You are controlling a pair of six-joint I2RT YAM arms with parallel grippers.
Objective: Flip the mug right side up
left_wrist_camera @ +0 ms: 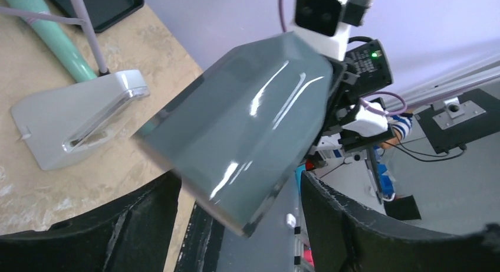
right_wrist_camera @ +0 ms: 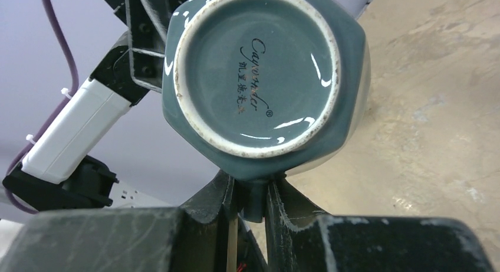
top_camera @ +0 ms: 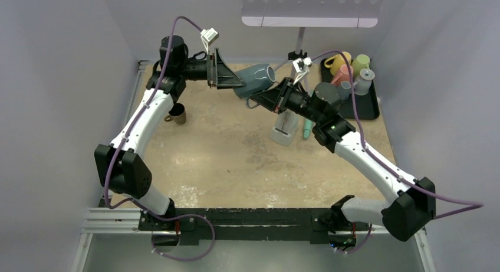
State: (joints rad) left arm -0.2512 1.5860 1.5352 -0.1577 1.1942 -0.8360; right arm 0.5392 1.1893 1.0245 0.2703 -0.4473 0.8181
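- A small brown cup is standing on the table at the far left. It is sitting just beside the left arm's forearm and is in full view.
- The left gripper is hanging above the back of the table and pointing to the right. In the left wrist view its fingers are spreading wide on either side of the mug's near end. Whether either pad is touching the glaze cannot be told.
- The mug is a grey-blue, faceted one. It is hanging in the air over the back middle of the table, between the two grippers and clear of the surface. It is lying roughly on its side and its base is facing the right wrist camera, where the pale foot ring and a printed mark are showing.
- The right gripper is reaching in from the right. Its fingers are sitting narrow, pinching the mug's handle between them and so carrying the mug.
- A white stand is resting on the table below the right gripper, with a long teal object lying just beside it.
- A black tray is sitting at the far right corner, holding a yellow, a green and a pink cup.
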